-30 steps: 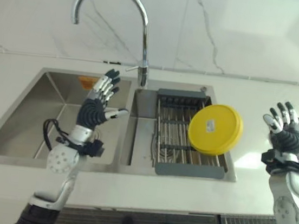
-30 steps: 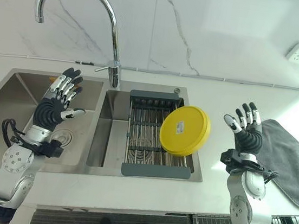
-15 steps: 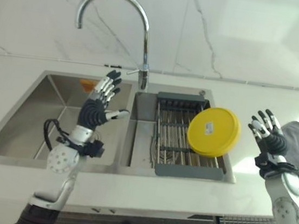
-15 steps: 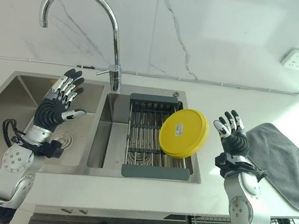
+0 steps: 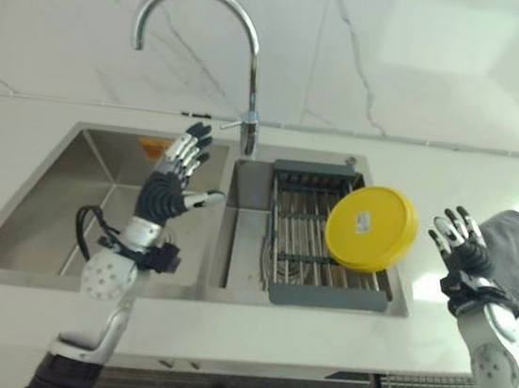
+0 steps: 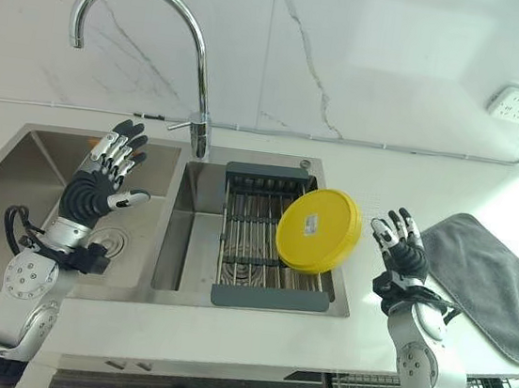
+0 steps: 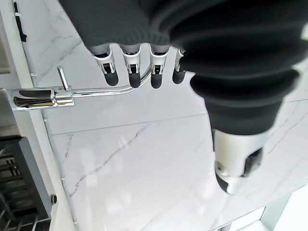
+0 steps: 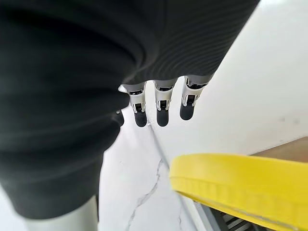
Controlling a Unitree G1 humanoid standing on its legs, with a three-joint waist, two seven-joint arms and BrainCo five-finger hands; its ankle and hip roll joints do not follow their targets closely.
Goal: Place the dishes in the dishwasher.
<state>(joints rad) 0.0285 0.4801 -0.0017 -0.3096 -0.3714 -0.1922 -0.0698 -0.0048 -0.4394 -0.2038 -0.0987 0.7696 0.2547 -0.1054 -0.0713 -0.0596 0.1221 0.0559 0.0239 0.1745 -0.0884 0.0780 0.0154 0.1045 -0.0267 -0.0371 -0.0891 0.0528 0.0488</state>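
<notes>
A yellow plate (image 5: 371, 228) leans on a dark grey rack (image 5: 316, 234) in the steel-grey sink (image 5: 39, 214), under a chrome faucet (image 5: 207, 41), beside a white surface (image 5: 253, 321), grey-veined white marble wall (image 5: 399, 60) and grey cloth (image 6: 486, 279).

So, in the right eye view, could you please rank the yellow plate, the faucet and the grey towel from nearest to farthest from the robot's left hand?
Measured from the left hand, raised over the left basin:
1. Faucet, just to its right, behind the sink divider.
2. Yellow plate, leaning on the rack in the right basin.
3. Grey towel, on the counter at far right.
</notes>
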